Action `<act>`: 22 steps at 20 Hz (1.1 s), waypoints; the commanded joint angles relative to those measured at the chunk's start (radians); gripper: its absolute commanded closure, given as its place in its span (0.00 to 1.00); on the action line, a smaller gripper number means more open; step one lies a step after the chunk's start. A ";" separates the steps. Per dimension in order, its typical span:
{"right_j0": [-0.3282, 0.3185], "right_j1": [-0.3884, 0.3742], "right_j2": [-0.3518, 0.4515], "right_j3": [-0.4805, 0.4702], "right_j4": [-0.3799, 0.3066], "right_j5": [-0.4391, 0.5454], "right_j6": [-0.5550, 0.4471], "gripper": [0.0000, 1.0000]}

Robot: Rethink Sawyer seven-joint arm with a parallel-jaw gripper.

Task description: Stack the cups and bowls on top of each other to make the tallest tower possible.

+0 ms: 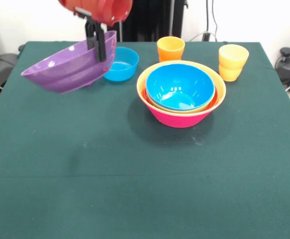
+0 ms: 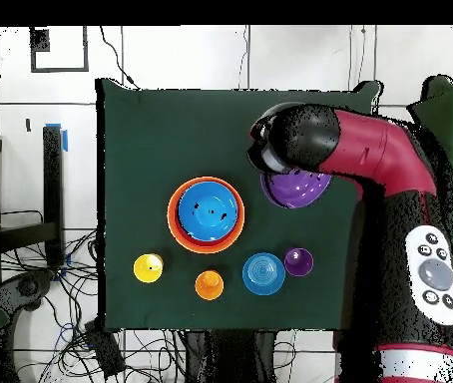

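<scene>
My gripper (image 1: 97, 50) comes down at the top left and is shut on the rim of the purple bowl (image 1: 65, 67), held tilted above the table. In the overhead view the purple bowl (image 2: 297, 189) shows partly under the arm (image 2: 370, 150), which hides the gripper. The tower (image 1: 177, 118) stands right of centre: a pink bowl outermost, an orange-yellow bowl (image 1: 220, 90) in it, a blue bowl (image 1: 180, 87) inside; it also shows from above (image 2: 206, 213). The small blue bowl (image 1: 121, 64), orange cup (image 1: 170, 48) and yellow cup (image 1: 232, 62) stand behind. A purple cup (image 2: 298, 261) shows only from above.
The table (image 1: 135, 189) has a dark green cloth; its edges show on all sides in the overhead view (image 2: 141, 140). From above, the yellow cup (image 2: 148, 267), orange cup (image 2: 209, 285) and small blue bowl (image 2: 263, 273) stand in a row near the robot's side.
</scene>
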 commanded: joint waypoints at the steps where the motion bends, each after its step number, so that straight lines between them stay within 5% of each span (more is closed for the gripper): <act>1: -0.012 -0.077 0.101 0.180 0.004 0.009 -0.189 1.00; 11: 0.009 -0.112 0.114 0.273 -0.006 -0.062 -0.133 1.00; 22: 0.046 -0.102 0.116 0.269 -0.032 -0.053 -0.087 1.00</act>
